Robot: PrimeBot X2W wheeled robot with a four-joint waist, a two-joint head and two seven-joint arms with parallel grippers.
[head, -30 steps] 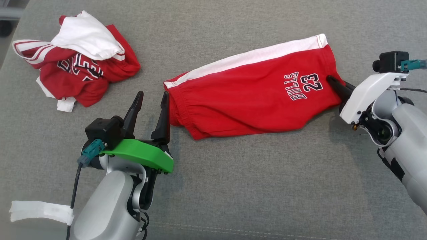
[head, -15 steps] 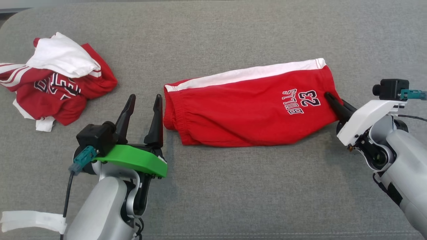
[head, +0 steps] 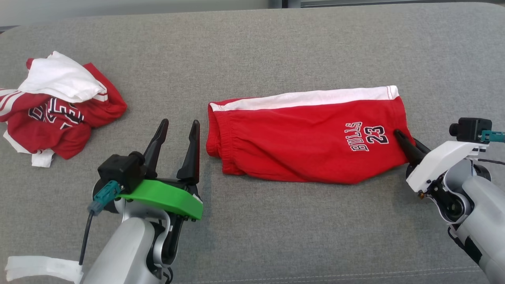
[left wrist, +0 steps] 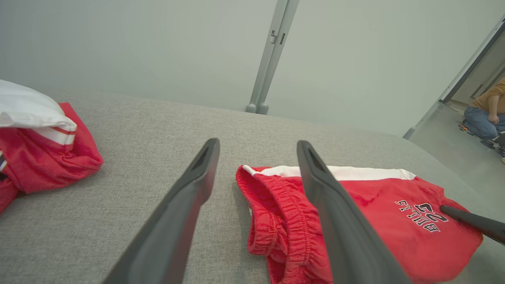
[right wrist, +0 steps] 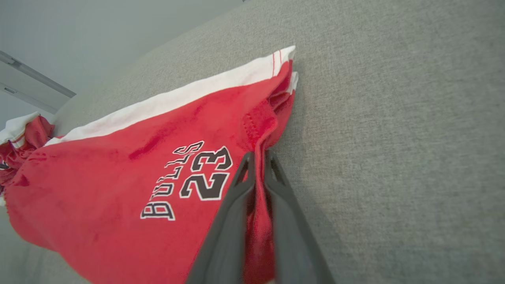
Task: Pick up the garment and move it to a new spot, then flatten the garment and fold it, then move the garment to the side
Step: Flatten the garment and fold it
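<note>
Right wrist view puts the right hand (right wrist: 259,156) at lower centre. Its two long, matte dark fingers are pressed almost together, pinching a fold at the leg hem of the red shorts (right wrist: 118,177). The pinched cloth runs down between them and is cut off by the bottom edge. The shorts are a soft knit with a white side band stitched in red near the hem, where two layers show, and black, white-edged lettering reading "BULLS 23". In the head view they lie flattened across the centre and right of the frame. The gathered elastic waistband is toward the left, and the hem is at the right, where the fingers cover its corner. At lower left of that view the left hand (head: 179,122) stands with its tapered fingers spread and nothing between them. One tip is just beside the waistband; whether it touches is hard to tell. Behind it sits a smooth green wrist plate (head: 165,195). Everything rests on the bench (head: 276,47), a grey, coarsely woven upholstered surface with a rounded far-left corner. At the upper left lies a crumpled red-and-white jersey heap (head: 59,114), its print half lost in folds and its left side cut by the frame.
</note>
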